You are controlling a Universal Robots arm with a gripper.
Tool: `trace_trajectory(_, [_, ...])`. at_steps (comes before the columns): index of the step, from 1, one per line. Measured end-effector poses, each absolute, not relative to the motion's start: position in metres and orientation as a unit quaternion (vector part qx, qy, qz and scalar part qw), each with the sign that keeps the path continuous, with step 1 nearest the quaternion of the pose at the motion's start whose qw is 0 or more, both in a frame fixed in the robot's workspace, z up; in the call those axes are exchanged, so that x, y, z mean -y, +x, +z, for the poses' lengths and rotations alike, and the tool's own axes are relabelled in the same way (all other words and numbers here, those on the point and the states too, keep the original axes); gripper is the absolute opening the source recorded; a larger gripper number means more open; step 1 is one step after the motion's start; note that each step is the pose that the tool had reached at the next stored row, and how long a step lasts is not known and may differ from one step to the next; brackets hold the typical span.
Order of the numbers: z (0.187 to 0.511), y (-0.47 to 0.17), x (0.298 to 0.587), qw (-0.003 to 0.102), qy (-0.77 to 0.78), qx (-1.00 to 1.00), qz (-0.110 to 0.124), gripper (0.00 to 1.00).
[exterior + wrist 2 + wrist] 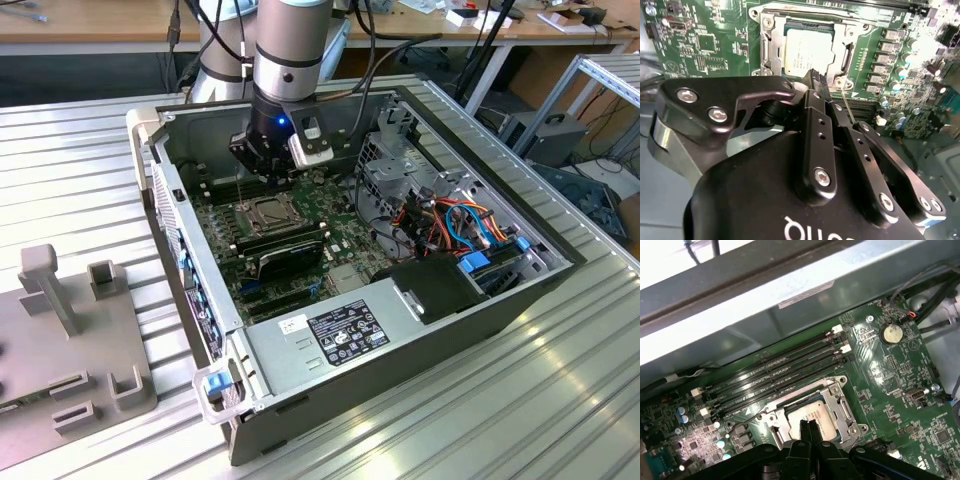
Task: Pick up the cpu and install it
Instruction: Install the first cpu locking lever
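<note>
The cpu [807, 50] is a small silver-grey square lying flat inside the metal-framed socket [771, 45] on the green motherboard. It is also seen in the first wrist view [816, 416] and in the exterior view [272, 210]. My gripper [807, 427] hovers just above the socket's edge, its two black fingers pressed together with nothing between them. In the second wrist view the gripper [816, 81] ends right beside the cpu's near edge. Whether the tips touch the chip cannot be told. The exterior view shows the gripper [275, 178] inside the open computer case, over the socket.
Black memory slots [775, 370] run beside the socket toward the case wall. A grey power-supply box [335, 335] fills the case's near end. A metal drive cage [400, 170] and coloured cables [465, 225] sit on the exterior view's right. A grey fixture [60, 340] stands outside the case on the left.
</note>
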State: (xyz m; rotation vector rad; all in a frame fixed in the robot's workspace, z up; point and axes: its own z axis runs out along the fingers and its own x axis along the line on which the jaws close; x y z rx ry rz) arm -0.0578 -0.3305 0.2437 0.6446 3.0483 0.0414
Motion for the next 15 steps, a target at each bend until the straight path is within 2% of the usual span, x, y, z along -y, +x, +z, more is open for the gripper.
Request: trace_trajectory(15, [0.2436, -0.0578, 0.3304, 0.013, 0.182, -0.983, 0.014, 0.11])
